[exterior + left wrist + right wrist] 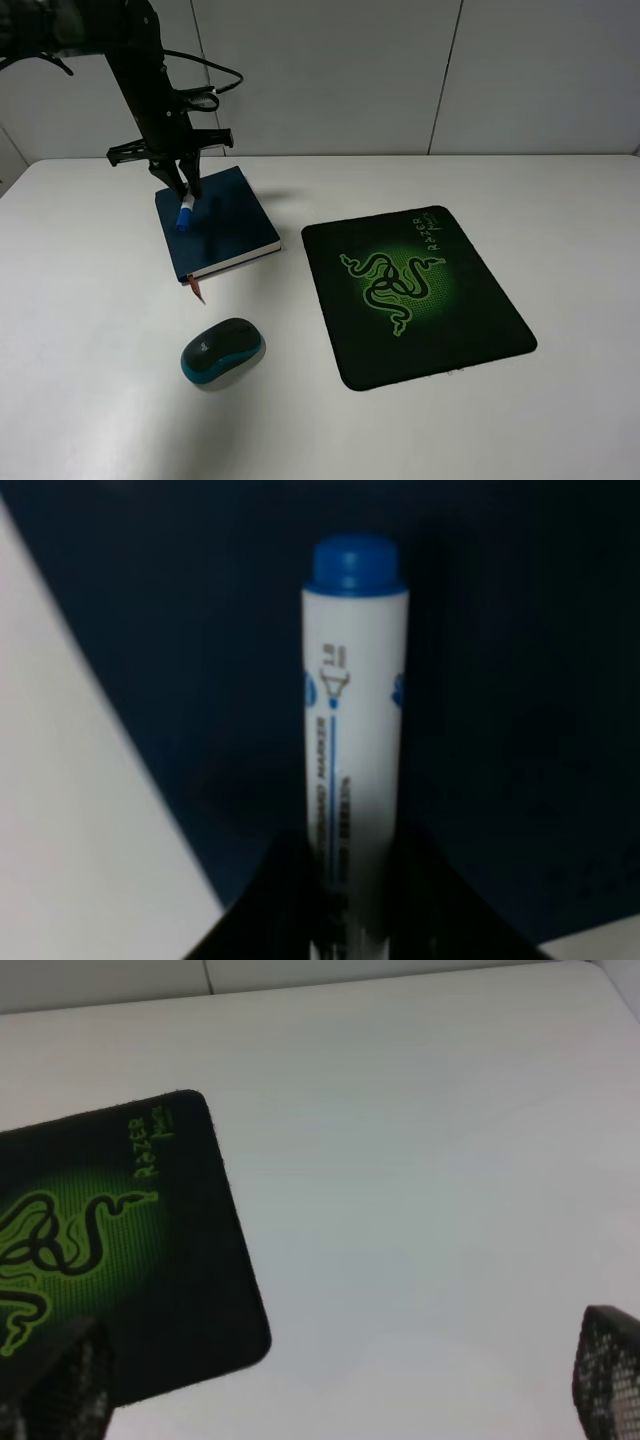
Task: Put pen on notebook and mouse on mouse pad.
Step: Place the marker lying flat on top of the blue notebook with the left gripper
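The left gripper is clamping the pen by its white barrel, with the blue cap pointing down and the pen tilting slightly. It is hanging over the far left part of the notebook, close to that book's left edge. In the left wrist view the two dark fingers are pressing on either side of the pen, and the notebook's dark blue cover is filling the background beneath it, with a strip of white table showing to one side. I cannot tell whether the cap is touching the cover. The notebook is lying closed toward the far left of the table, turned at an angle, and its reddish ribbon bookmark is trailing off its near corner onto the tabletop. The mouse is sitting on the bare table nearer the front edge, in front of the notebook and apart from the mouse pad, which is lying flat right of the table's middle. The right gripper is hovering with its jaws spread wide and holding nothing, above the table beside one corner of the mouse pad.
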